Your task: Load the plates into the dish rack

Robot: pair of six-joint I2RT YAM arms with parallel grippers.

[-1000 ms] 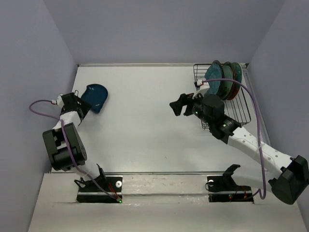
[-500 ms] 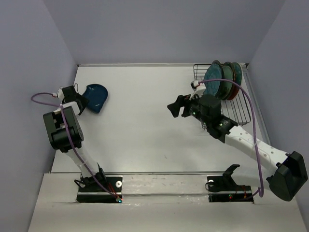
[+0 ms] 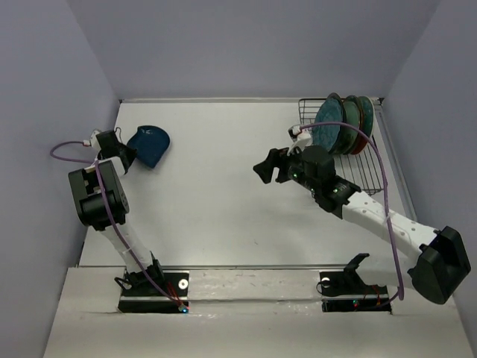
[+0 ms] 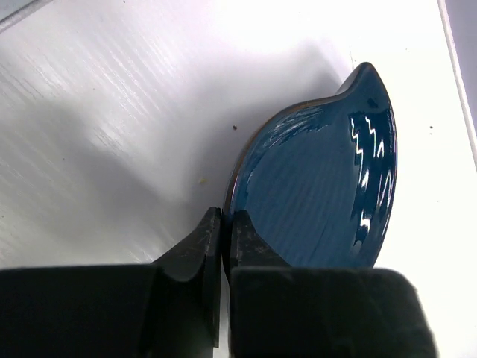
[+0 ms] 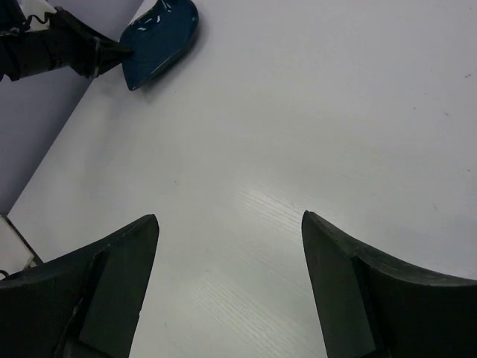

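A small dark-blue leaf-shaped plate lies at the table's far left, tipped up at one side. My left gripper is shut on its near rim; the left wrist view shows the plate with its edge pinched between the two fingertips. The same plate shows at the top left of the right wrist view. My right gripper hovers open over the middle of the table, nothing between its fingers. The dish rack at the far right holds several plates standing upright.
The left wall runs close beside my left arm. The right arm stretches from the near right corner past the rack's front edge. A purple cable loops over the rack.
My left gripper has closed on the leaf-shaped plate's rim, and the plate has shifted slightly back and tilted. The left arm has moved a little farther back. The right gripper drifted a little left.
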